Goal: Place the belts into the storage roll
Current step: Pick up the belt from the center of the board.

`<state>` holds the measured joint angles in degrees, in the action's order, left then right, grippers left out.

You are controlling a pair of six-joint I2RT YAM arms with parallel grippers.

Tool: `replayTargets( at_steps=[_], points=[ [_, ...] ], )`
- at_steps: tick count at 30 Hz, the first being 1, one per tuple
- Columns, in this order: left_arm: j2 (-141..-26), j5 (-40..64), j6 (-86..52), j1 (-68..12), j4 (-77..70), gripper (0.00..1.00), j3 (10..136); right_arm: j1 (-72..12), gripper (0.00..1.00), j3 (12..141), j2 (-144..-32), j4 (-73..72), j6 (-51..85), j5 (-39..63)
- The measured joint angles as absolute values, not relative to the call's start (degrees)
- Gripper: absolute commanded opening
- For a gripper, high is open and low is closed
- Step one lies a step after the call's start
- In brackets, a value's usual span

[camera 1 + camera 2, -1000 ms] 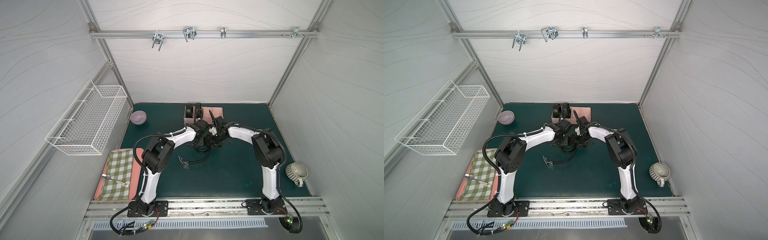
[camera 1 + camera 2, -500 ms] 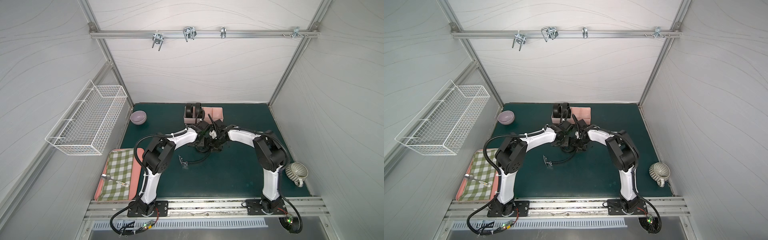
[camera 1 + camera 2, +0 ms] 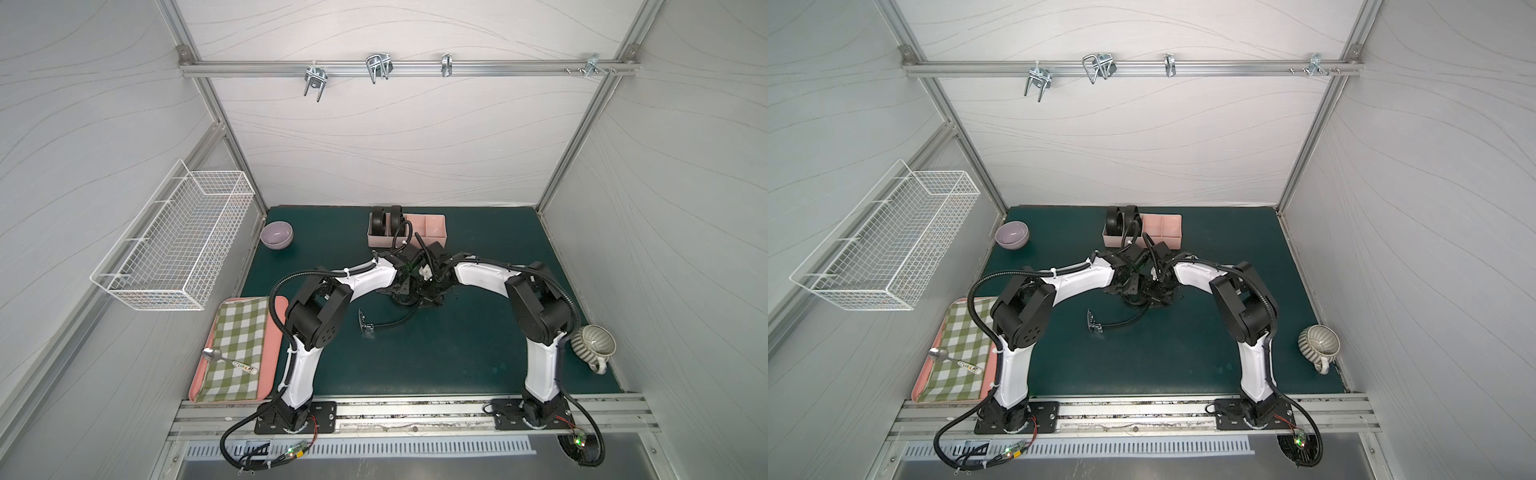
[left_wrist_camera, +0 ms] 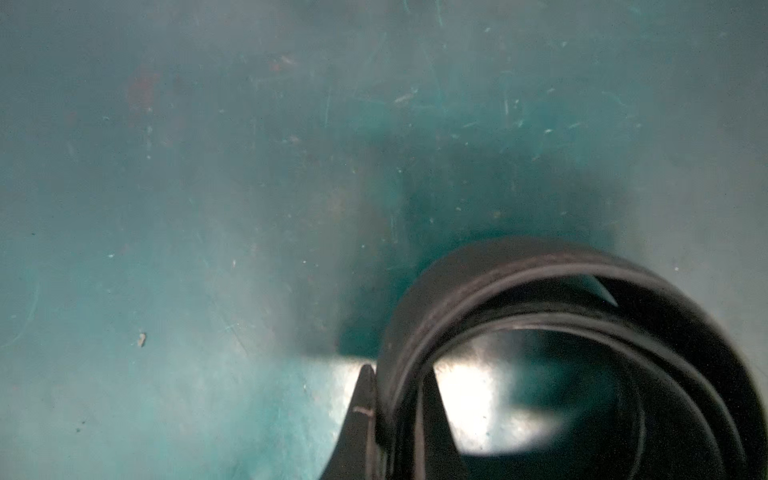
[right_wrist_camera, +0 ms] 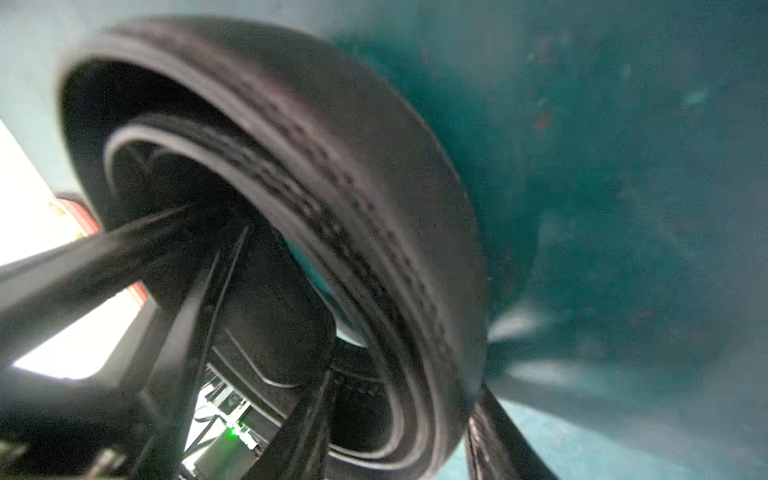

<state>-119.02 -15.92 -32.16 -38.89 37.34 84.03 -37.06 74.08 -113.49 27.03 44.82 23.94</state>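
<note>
The storage roll [image 3: 428, 230] [image 3: 1163, 228], a pale-pink divided tray, stands at the back of the green mat, with two black coiled belts [image 3: 385, 220] upright in its left end. In front of it both grippers meet over a third belt [image 4: 540, 286], partly coiled. Its loose tail and metal buckle [image 3: 365, 326] [image 3: 1094, 326] trail on the mat. My left gripper [image 4: 395, 399] [image 3: 405, 286] is shut on layers of the coil's wall. My right gripper [image 5: 399, 432] [image 3: 428, 291] straddles the coil [image 5: 353, 216], one finger outside [image 5: 498, 436] and one inside, with a gap on the inner side.
A purple bowl [image 3: 276, 235] sits at the back left. A white wire basket [image 3: 174, 245] hangs on the left wall. A pink tray [image 3: 279, 332] with checked cloth and a spoon [image 3: 224, 359] lies front left. A ribbed mug [image 3: 592, 345] stands at the right edge.
The right gripper's jaws have narrowed around the coil's wall. Both wrists have shifted slightly toward the front with the belt. The left gripper has stayed shut.
</note>
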Motion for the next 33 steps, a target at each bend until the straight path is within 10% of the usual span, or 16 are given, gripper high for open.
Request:
replayTargets(
  at_steps=[13,23,33],
  points=[
    [-117.49,-15.09,-33.06,-38.76,35.14,0.02,81.87,-37.01,0.0,71.9,-113.32,22.44,50.63,25.82],
    [-109.3,-8.99,-31.51,-37.8,30.15,0.98,70.59,-36.77,0.0,70.46,-112.55,23.07,46.48,25.98],
    [-76.97,-9.21,-31.0,-40.86,27.86,0.99,53.98,-33.41,0.0,70.13,-110.08,31.73,37.34,24.1]
  ],
)
